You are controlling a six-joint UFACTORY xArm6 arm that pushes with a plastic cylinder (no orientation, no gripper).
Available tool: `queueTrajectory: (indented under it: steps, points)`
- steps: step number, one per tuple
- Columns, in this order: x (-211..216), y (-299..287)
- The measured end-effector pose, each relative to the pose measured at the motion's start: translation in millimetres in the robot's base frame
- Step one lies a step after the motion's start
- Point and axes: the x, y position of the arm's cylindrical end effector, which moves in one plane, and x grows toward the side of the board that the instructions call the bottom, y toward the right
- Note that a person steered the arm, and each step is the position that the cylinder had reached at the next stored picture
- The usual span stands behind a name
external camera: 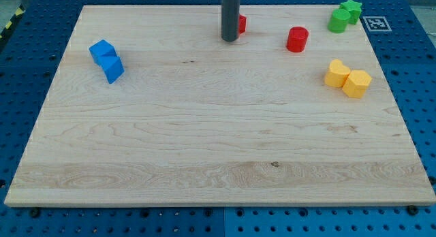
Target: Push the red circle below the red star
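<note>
Near the view's top edge of the pale wooden worktop (204,141), you see my tip (229,39) touching the mostly hidden red star block (242,23); the red circle block (297,39) lies apart, rightward.

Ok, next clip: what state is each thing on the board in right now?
my tip: down on the board, in front of the red star.
red star: mostly hidden behind the rod.
red circle: upright, alone, right of the star.
blue blocks: two, touching.
green blocks: two, touching.
yellow blocks: two, touching.
</note>
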Motion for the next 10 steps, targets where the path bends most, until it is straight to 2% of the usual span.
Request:
queueTrajectory:
  steps: [3,5,7,9,10]
  points:
    - [-43.0,13.9]
    - [6.1,44.0]
    - [40.5,124.5]
    - [47.7,211.7]
    - [47.7,220.2]
